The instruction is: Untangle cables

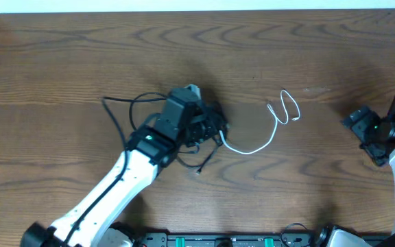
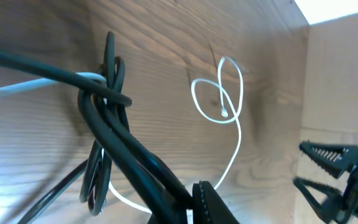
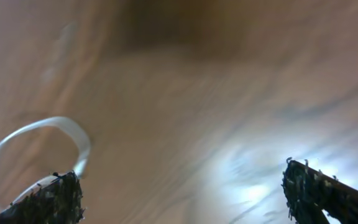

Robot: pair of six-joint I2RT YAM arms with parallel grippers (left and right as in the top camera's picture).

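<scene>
My left tool, pressed together, pinches the black cables at tabletop centre; the white cable trails from them toward three o'clock, where my right tool stands spread.

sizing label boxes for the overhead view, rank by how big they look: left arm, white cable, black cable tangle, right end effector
1. left arm, by far the largest
2. black cable tangle and white cable: similar spread, and the arm hides part of the tangle, so I won't rank them
3. right end effector, smallest
</scene>
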